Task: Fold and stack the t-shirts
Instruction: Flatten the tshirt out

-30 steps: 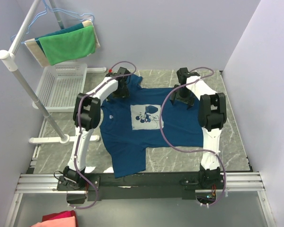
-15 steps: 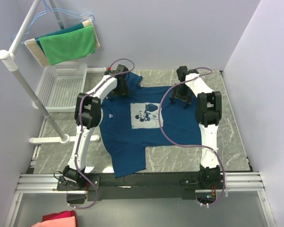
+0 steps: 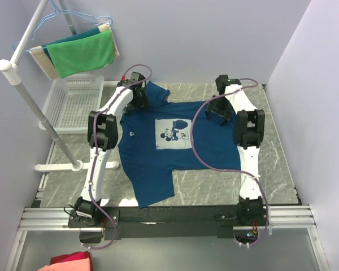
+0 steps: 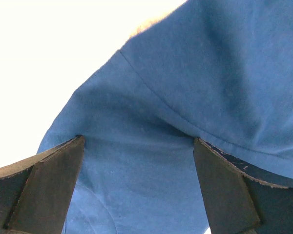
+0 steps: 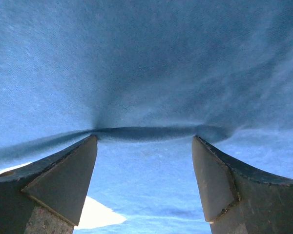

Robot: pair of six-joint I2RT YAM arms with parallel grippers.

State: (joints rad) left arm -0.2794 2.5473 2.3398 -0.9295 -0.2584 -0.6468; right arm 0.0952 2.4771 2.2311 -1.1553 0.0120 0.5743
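One navy t-shirt (image 3: 152, 164) lies spread flat on the grey marble table, its pale blue cartoon print (image 3: 173, 134) facing up. My left gripper (image 3: 138, 99) is down on the shirt's far left corner, by a sleeve. In the left wrist view the left gripper (image 4: 137, 141) is open, with blue cloth (image 4: 185, 73) spanning the gap. My right gripper (image 3: 221, 110) rests on the shirt's far right edge. In the right wrist view the right gripper (image 5: 144, 138) is open, with a raised crease of cloth (image 5: 146, 132) running between the tips.
A white plastic basket (image 3: 73, 104) stands at the back left beside a white rack pole (image 3: 28, 96). A green towel (image 3: 82, 53) hangs on the rack. A red cloth (image 3: 70, 262) lies below the near rail. Walls close the back and right.
Both arms have reached farther toward the back of the table. The shirt has shifted slightly that way. The right jaws have narrowed a little.
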